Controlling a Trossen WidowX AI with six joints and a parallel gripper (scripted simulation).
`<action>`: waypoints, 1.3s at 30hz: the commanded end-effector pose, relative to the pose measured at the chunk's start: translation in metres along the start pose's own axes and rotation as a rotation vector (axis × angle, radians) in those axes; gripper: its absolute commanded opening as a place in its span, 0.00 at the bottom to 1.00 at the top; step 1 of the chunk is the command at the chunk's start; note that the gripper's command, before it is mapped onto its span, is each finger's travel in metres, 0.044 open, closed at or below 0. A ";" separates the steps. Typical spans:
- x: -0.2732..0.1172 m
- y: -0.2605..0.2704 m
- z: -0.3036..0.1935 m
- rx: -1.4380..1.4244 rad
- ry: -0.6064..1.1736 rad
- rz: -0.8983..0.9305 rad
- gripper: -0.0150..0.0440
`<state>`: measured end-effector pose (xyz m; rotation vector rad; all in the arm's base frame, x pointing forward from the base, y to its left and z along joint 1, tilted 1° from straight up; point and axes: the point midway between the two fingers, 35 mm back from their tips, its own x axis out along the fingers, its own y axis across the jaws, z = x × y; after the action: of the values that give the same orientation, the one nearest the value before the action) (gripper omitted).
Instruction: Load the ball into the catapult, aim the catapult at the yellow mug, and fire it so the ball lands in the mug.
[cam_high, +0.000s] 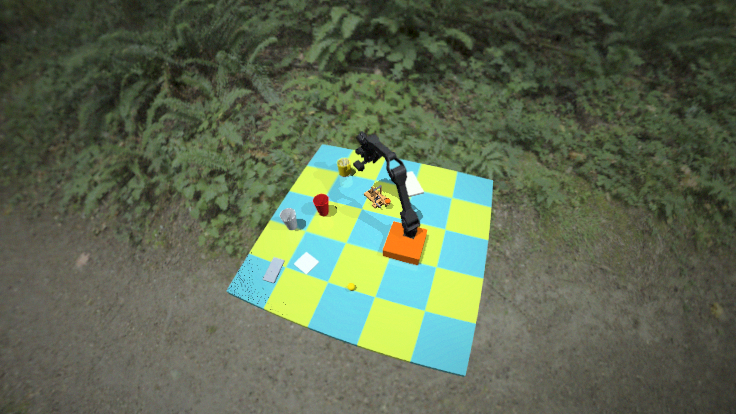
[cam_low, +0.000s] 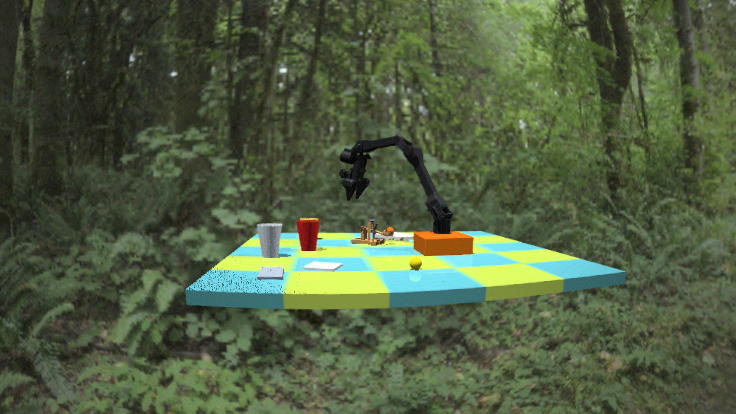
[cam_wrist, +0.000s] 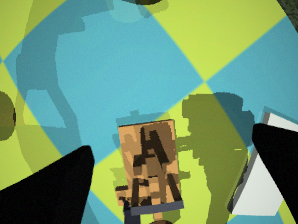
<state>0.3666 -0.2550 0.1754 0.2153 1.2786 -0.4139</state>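
The wooden catapult stands on the checkered mat. The orange ball sits at its cup end, on the side towards the arm's base. The cup end is mostly cut off at the wrist view's bottom edge, and the ball is out of that view. The catapult's front faces left in the top view; its exact line to the mug is hard to tell. The yellow mug stands upright at the back left; in the exterior view it is mostly hidden behind the red cup. My gripper is open and empty, high above the mat.
A red cup and a grey cup stand left. A yellow ball, a white square and a grey slab lie nearer. A white plate lies beside the catapult.
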 end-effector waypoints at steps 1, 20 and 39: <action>-0.007 0.000 0.046 0.003 -0.147 -0.005 1.00; -0.037 0.004 0.141 0.000 -0.489 -0.020 1.00; -0.037 0.004 0.141 0.000 -0.489 -0.020 0.73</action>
<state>0.4826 -0.2987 0.2494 0.0892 0.8067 -0.4524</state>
